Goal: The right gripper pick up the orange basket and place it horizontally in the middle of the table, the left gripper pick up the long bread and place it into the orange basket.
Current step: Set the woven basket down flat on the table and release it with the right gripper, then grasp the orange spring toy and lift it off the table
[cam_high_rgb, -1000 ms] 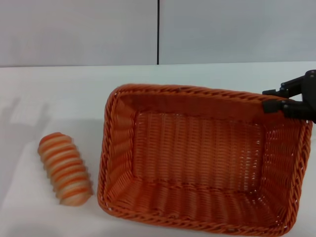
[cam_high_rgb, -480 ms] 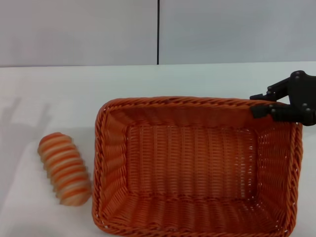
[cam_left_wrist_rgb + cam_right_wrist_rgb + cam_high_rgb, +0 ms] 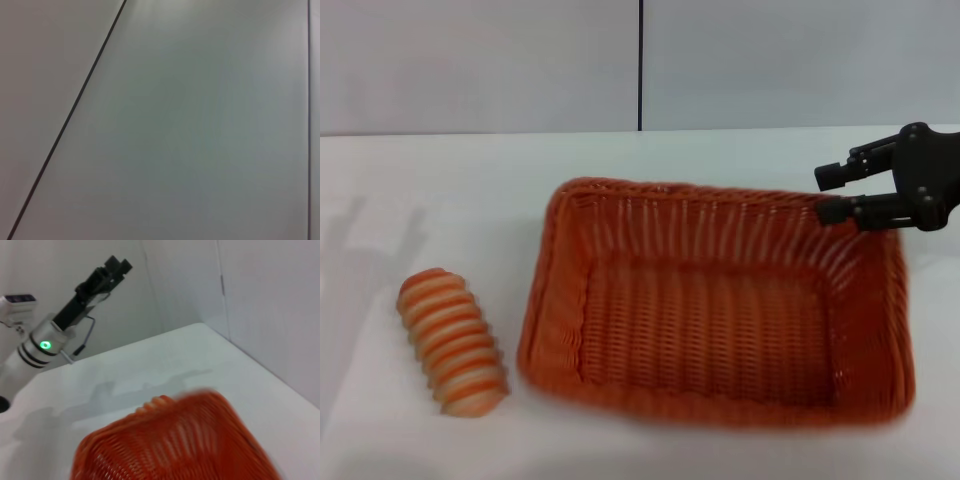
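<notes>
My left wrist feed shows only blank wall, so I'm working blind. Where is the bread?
Observer: The bread lies on the table, to the robot's left of the basket and apart from it.
Operator: Is the basket held?
Observer: No. The right gripper is letting go of its rim at the far right corner.
Operator: And my own arm?
Observer: The right wrist view shows the left gripper raised high above the table, nowhere near the bread.
</notes>
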You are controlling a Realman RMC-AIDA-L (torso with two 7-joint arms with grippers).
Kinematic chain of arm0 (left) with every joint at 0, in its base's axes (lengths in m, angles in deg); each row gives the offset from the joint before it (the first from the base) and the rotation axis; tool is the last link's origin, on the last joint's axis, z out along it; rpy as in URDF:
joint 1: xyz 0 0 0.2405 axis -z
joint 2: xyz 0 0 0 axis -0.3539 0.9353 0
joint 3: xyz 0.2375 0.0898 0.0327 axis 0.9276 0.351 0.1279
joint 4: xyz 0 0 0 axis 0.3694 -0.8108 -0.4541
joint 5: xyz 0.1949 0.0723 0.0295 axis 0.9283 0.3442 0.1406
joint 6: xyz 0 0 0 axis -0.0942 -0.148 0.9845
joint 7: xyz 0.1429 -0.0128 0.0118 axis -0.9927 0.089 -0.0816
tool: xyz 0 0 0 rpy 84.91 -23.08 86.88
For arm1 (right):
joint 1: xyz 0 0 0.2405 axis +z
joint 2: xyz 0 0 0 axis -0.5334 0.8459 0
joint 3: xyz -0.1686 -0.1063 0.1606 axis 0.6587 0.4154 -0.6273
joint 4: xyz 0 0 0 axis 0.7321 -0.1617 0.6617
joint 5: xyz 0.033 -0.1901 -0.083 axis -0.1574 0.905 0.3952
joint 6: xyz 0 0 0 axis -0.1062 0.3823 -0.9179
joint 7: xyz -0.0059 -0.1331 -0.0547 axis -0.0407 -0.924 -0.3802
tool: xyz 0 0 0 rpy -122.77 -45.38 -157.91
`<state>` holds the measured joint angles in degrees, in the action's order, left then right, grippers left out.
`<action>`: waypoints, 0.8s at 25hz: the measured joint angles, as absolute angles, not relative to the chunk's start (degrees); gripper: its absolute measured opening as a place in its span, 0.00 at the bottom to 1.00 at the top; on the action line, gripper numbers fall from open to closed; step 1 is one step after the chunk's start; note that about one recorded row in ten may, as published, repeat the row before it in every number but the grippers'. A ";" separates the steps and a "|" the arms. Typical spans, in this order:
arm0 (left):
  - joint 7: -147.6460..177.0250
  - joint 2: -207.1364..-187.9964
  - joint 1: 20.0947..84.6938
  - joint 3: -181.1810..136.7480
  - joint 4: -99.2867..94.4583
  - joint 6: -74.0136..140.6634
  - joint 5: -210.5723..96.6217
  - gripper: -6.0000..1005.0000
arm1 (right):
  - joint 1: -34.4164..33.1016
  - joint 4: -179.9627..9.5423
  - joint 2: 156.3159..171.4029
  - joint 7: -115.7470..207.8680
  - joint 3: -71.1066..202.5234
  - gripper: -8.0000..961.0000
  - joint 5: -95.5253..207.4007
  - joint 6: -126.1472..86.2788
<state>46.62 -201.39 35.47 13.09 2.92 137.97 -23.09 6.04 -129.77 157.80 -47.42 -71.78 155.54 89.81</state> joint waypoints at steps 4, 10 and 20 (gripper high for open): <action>46.63 -201.39 35.49 13.09 2.94 137.89 -23.09 0.82 | 5.90 -130.00 157.88 -47.38 -72.54 0.46 155.37 88.12; 46.62 -201.39 35.49 13.09 2.96 137.85 -23.08 0.82 | 3.39 -130.28 159.39 -51.18 -82.35 0.46 152.48 86.59; 49.67 -200.79 36.63 15.35 0.14 136.71 -22.97 0.82 | -12.47 -127.66 164.86 -58.70 -93.26 0.46 125.79 87.49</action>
<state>49.67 -200.79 36.63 15.35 0.14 136.71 -22.97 -12.47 -127.66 164.86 -58.70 -93.26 125.79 87.49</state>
